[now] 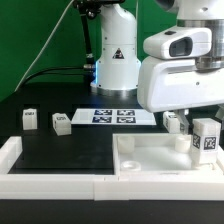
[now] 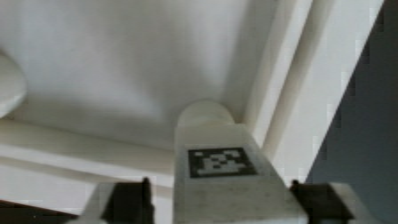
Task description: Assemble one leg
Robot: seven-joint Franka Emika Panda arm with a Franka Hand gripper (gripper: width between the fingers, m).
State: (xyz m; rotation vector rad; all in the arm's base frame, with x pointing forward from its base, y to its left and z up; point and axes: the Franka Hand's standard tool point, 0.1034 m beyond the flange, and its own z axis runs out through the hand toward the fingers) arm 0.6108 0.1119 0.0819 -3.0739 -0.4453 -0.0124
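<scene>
My gripper (image 1: pixel 206 128) is at the exterior view's right, over the large white tray-like piece (image 1: pixel 140 170). It is closing on a leg (image 1: pixel 208 140), a small white block with a square marker tag, upright at the tray's right corner. In the wrist view the leg (image 2: pixel 217 150) stands between my dark fingertips (image 2: pixel 130 203), with my gripper (image 2: pixel 222 208) over the tray's inner floor and rim (image 2: pixel 302 80). Another leg (image 1: pixel 176 122) stands just behind the tray. Two more legs (image 1: pixel 30 119) (image 1: pixel 61 124) stand on the black table at the left.
The marker board (image 1: pixel 108 116) lies flat at the middle back. The robot base (image 1: pixel 115 60) stands behind it. A white raised border (image 1: pixel 40 172) runs along the front left of the table, joined to the tray.
</scene>
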